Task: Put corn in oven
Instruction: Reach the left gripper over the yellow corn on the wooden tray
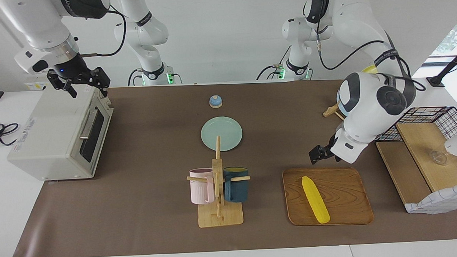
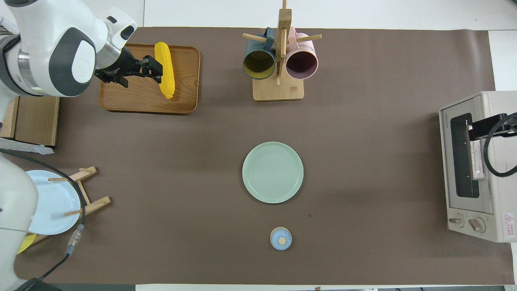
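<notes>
Reach phase right now, I'd say: left gripper [image 1: 316,154] hangs unclenched and empty over the wooden tray's [image 1: 349,211] rim, corn [image 1: 315,199] lying flat on the tray just past it, untouched. Next it needs to drop down and straddle the cob. Right gripper [image 1: 83,83] waits open over the oven [image 1: 57,134], whose door looks shut.

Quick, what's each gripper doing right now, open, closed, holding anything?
Left gripper: open, empty, raised over the wooden tray, not on the corn.
Right gripper: open, empty, over the oven.
</notes>
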You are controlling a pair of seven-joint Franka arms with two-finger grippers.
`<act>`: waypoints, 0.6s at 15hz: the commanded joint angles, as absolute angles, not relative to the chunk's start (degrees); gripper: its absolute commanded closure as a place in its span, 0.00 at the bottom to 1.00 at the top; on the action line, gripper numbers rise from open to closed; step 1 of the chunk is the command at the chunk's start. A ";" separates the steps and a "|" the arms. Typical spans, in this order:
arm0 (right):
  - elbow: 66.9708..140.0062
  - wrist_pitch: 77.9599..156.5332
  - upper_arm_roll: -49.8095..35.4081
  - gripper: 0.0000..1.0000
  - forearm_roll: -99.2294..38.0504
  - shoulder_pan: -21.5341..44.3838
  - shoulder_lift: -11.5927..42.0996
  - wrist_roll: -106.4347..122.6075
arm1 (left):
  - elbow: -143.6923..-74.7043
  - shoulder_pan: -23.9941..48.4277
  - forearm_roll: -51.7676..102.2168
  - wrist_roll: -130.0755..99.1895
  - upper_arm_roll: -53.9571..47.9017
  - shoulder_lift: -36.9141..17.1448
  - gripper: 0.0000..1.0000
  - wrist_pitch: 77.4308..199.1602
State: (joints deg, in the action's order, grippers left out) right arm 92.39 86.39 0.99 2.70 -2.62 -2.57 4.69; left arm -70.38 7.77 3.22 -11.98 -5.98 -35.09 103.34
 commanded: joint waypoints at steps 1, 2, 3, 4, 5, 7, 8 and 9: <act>93.52 86.84 0.88 0.00 1.05 -3.25 -3.43 5.10 | -63.20 9.05 3.25 -11.34 -4.92 -41.66 0.00 104.06; 93.52 86.84 0.88 0.00 1.05 -3.16 -3.43 5.10 | -63.28 9.14 2.03 -11.34 -4.92 -41.83 0.00 104.85; 93.52 86.84 0.88 0.00 1.05 -3.16 -3.43 5.10 | -63.37 9.66 0.89 -11.42 -4.92 -42.62 0.00 105.90; 93.52 86.84 0.88 0.00 1.05 -3.25 -3.43 5.10 | -63.37 10.02 0.88 -11.43 -5.01 -43.06 0.00 107.65; 93.52 86.84 0.88 0.00 1.05 -3.25 -3.43 5.10 | -63.37 9.85 0.97 -11.43 -5.01 -43.24 0.00 108.54; 93.52 86.84 0.88 0.00 1.05 -3.25 -3.43 5.10 | -63.28 9.84 0.71 -11.43 -4.83 -43.59 0.00 108.90; 93.52 86.84 0.88 0.00 1.05 -3.16 -3.43 5.10 | -63.02 10.02 0.36 -11.51 -4.49 -43.94 0.00 109.07; 93.52 86.84 0.88 0.00 1.05 -3.16 -3.43 5.10 | -63.10 10.45 -0.43 -11.51 -3.53 -44.21 0.00 109.77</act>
State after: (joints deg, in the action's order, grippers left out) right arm 92.39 86.39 0.99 2.70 -2.62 -2.57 4.69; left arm -65.45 9.17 1.31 -11.89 -5.44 -42.33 108.73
